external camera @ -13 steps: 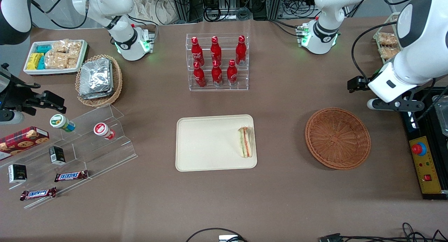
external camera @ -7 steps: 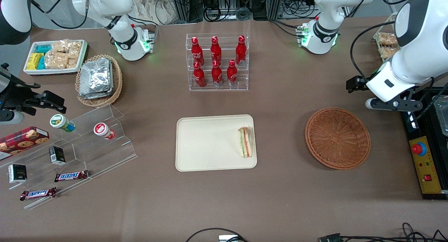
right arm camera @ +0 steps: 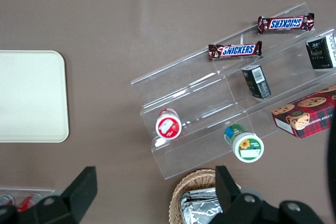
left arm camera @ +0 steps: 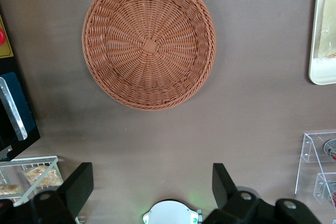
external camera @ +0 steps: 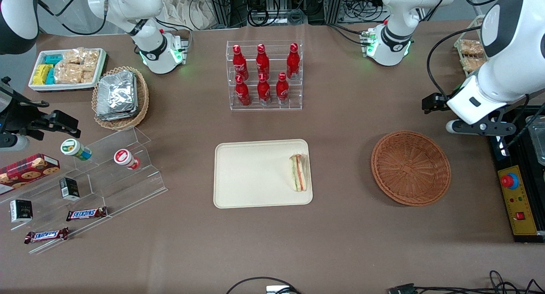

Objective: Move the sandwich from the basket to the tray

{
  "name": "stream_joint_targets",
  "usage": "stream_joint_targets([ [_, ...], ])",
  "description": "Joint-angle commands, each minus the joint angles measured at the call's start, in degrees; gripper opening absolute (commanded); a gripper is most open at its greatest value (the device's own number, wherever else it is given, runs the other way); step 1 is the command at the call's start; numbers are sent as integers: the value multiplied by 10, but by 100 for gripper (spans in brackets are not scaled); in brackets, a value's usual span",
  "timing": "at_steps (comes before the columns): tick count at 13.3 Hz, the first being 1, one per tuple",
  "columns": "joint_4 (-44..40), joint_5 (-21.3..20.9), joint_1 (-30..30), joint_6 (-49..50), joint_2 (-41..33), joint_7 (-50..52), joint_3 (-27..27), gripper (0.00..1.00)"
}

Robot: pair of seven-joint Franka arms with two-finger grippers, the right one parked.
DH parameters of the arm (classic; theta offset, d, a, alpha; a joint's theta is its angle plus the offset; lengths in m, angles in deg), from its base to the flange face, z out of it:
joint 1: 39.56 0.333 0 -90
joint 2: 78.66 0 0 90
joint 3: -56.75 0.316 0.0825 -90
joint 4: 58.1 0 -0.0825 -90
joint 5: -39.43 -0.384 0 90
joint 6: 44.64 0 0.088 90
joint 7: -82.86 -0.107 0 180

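A brown-covered table fills the scene, with a clear rack of red bottles standing farther from the front camera than the cream tray. The sandwich, a wrapped white-bread wedge striped orange-red and green, lies on the tray along the edge nearest the reddish-brown wicker basket, which holds nothing. The left gripper hangs above the table near the basket's rim, fingers spread wide apart and carrying nothing.

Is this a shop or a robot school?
Probably a robot lab set up like a snack shop. Cola bottles stand in a clear rack, the sandwich lies on the tray, and the open gripper hangs above the basket.
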Motion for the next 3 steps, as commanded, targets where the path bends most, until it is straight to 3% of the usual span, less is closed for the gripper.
stream_joint_targets([
  [1,12,6,-7,-10,-13,-6,8,100],
  [3,11,7,-6,-10,-12,-6,9,100],
])
